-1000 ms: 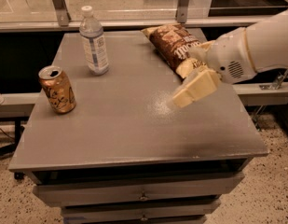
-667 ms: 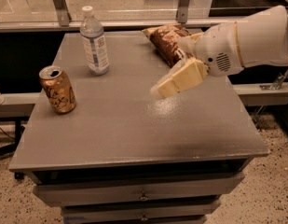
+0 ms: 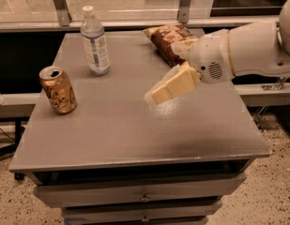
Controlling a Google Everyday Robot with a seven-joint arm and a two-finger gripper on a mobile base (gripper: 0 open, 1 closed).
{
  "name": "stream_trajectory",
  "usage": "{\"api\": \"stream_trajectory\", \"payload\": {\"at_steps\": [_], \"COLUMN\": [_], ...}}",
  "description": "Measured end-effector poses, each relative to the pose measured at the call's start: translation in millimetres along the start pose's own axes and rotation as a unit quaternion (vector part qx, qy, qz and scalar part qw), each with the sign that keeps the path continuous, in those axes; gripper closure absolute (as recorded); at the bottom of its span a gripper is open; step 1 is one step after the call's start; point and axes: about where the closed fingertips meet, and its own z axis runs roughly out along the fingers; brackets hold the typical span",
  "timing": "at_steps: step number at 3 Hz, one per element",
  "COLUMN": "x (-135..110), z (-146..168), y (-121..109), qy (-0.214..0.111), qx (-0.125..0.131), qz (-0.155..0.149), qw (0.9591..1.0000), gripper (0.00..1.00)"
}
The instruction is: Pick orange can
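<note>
Camera view: gripper (image 3: pixel 156 95) over the table (image 3: pixel 125 130), orange can (image 3: pixel 57 90) untouched

The orange can stands upright on the grey table, nearer to me than the water bottle (image 3: pixel 95 41) and a little to its left, apart from it. The gripper hovers above the tabletop well to the right of the bottle, angled down and toward it, carrying nothing. The claw is open. A brown snack bag (image 3: pixel 165 36) lies right of the bottle, partly behind the white arm (image 3: pixel 248 50).
</note>
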Motion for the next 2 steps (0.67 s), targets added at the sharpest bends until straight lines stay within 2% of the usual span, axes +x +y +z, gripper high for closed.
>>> {"api": "stream_trajectory", "payload": {"at_steps": [1,2], "x": [10,17], "z": [52,110], "y": [11,18], "qy": [-0.042,-0.083], "qx": [-0.024,-0.045], "qz": [-0.005,-0.011], "qw": [0.9988,0.9955], "gripper": [0.0,0.0]}}
